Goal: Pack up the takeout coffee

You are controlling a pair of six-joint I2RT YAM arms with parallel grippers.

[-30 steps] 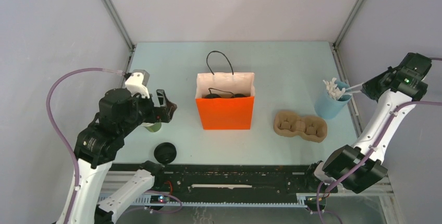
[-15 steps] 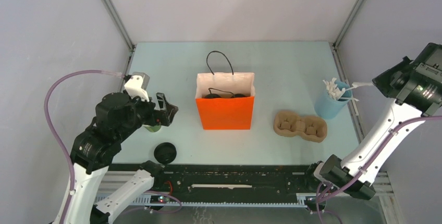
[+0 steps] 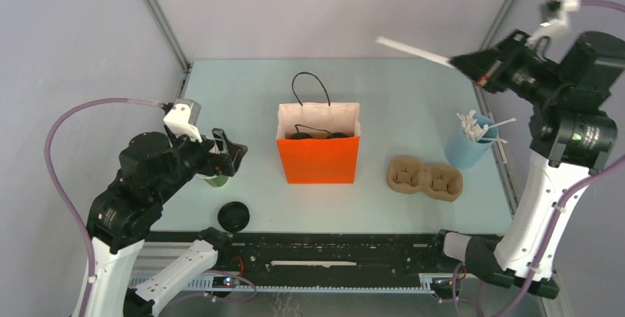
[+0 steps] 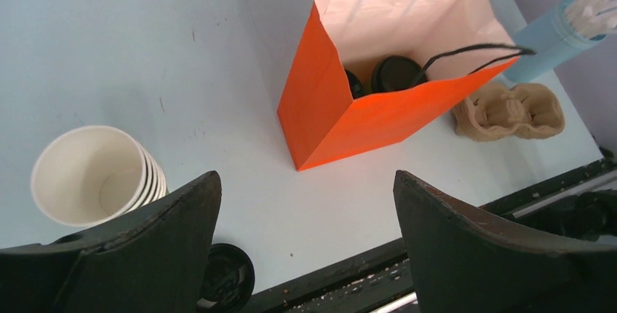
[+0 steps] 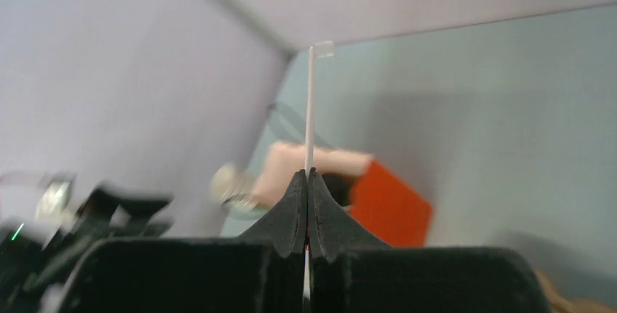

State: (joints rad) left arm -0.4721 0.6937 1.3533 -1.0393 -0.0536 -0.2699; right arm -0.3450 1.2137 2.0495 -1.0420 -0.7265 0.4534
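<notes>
Two takeout coffees stand inside the orange paper bag [image 3: 318,161]; only their black lids [image 3: 298,136] [image 4: 396,73] show. My left gripper [image 3: 230,155] hangs wide open left of the bag, above the nested stack of lidless cups [image 4: 91,175], with nothing between its fingers [image 4: 167,226]. My right gripper [image 3: 458,60] is raised high at the back right, shut on a thin white stick [image 3: 413,49] that points left toward the bag. In the right wrist view the stick [image 5: 310,102] rises straight out of the shut gripper [image 5: 307,175].
A loose black lid [image 3: 233,217] lies near the front edge, left. A brown cardboard cup carrier [image 3: 425,177] sits right of the bag. Behind it stands a blue cup [image 3: 464,149] holding more white sticks. The bag's black back handle stands up; the front one is folded over.
The right arm has risen from the blue cup with one white stick and swung it up and to the left. The left arm has risen slightly, still open.
</notes>
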